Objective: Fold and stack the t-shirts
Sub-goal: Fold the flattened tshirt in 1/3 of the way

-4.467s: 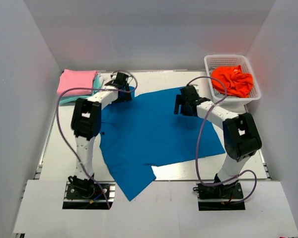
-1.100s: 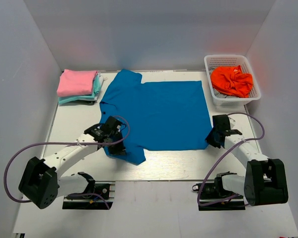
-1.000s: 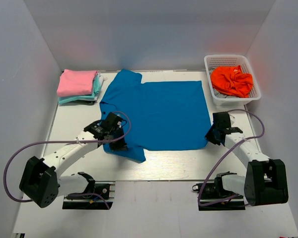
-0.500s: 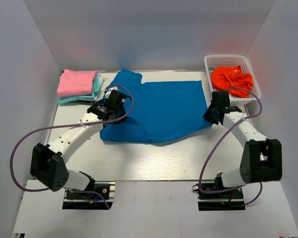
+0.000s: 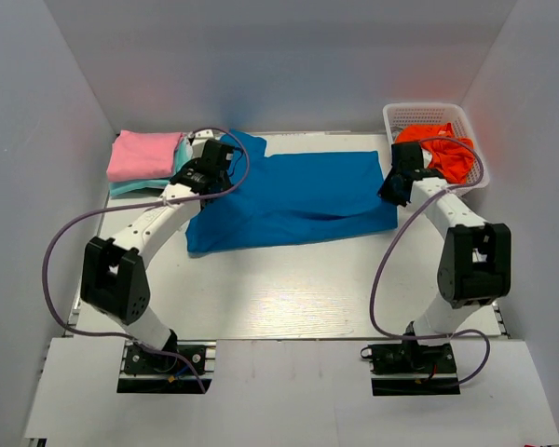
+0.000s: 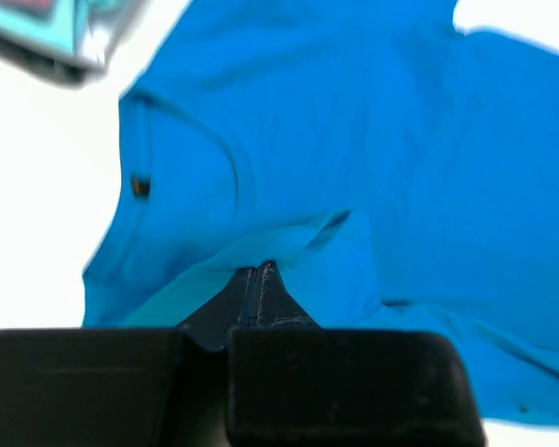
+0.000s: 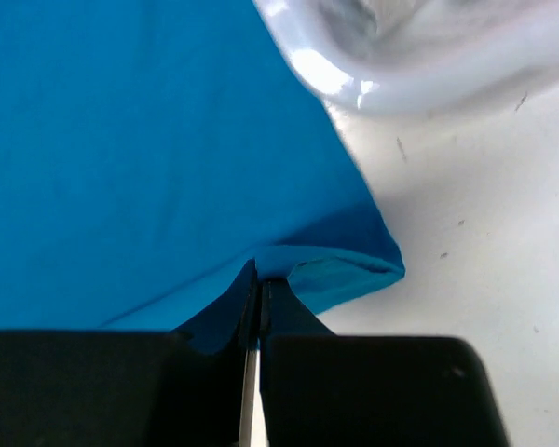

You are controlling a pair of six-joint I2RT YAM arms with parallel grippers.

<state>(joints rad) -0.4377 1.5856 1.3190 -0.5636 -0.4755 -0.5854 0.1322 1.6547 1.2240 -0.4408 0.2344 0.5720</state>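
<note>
1. Half a second ago your left gripper (image 5: 211, 173) was nearer to you. Now it has carried its pinch of the blue t-shirt (image 5: 298, 200) toward the back of the table (image 5: 289, 289) and sits just beside the folded stack. The right gripper (image 5: 397, 183) has gone the same way and is now next to the basket (image 5: 429, 110). One second ago both held the near hem, so the near half of the shirt has been brought over the far half.
2. In the left wrist view the fingers (image 6: 272, 303) are pressed together with a ridge of blue cloth caught between them. In the right wrist view the fingers (image 7: 284, 317) are also pressed together, on a doubled corner of the blue hem.
3. The pink t-shirt (image 5: 144, 154) lies folded on the pale teal t-shirt (image 5: 129, 187) in the far left corner. The blue t-shirt lies as a wide, low band across the back half of the table, with one long wrinkle through its middle. One sleeve sticks out at its far left end. The collar (image 6: 235, 172) shows in the left wrist view, lying flat. The orange-red t-shirt (image 5: 443, 152) is crumpled inside the basket at the far right.
4. On the left, the blue cloth comes very close to the stack. In the middle, bare white table shows between the near fold of the shirt and the arm bases. On the right, the corner of the shirt is just beside the basket wall, with only a thin strip of table between them.
</note>
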